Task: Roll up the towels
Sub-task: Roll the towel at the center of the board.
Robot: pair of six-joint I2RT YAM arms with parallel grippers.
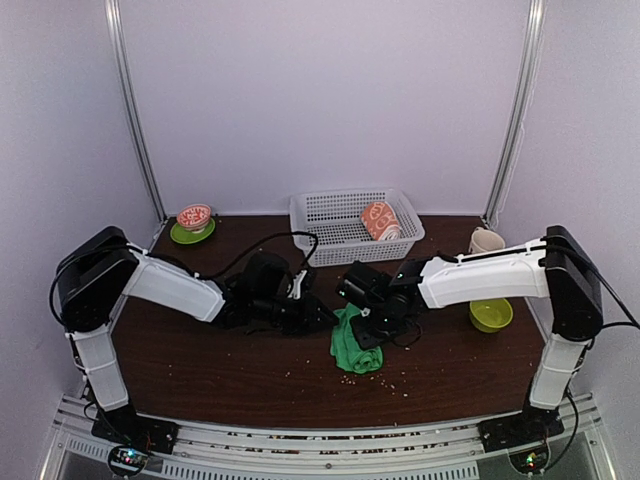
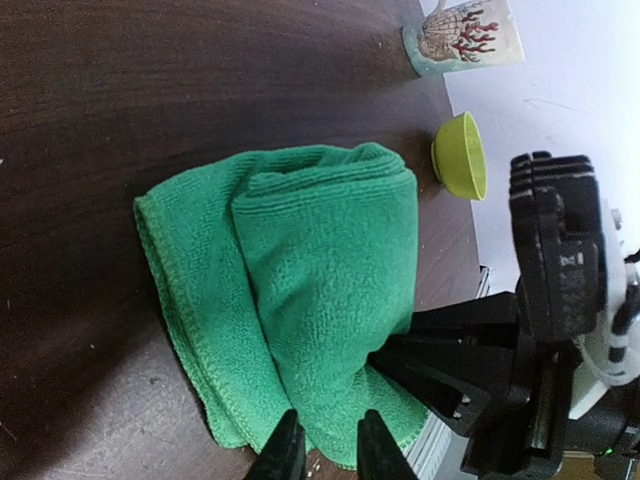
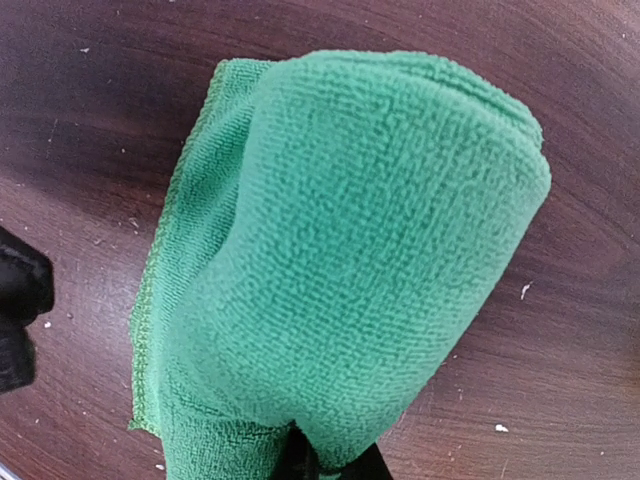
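Note:
The green towel (image 1: 355, 345) lies half rolled on the dark table, between the two grippers. In the left wrist view the green towel (image 2: 320, 280) is a loose roll with its flat end toward the camera. My left gripper (image 2: 330, 455) stands at that near edge with its jaws a little apart and nothing pinched. In the top view the left gripper (image 1: 318, 315) sits just left of the cloth. My right gripper (image 3: 335, 465) is shut on a fold of the green towel (image 3: 350, 250). The peach-orange towel (image 1: 380, 220) lies rolled in the white basket (image 1: 330, 215).
A lime bowl (image 1: 491, 315) and a cream mug (image 1: 485, 240) stand at the right side of the table. A green saucer with a red-patterned bowl (image 1: 193, 225) sits at the back left. Crumbs dot the wood near the front. The right arm (image 2: 540, 330) crowds the towel's far side.

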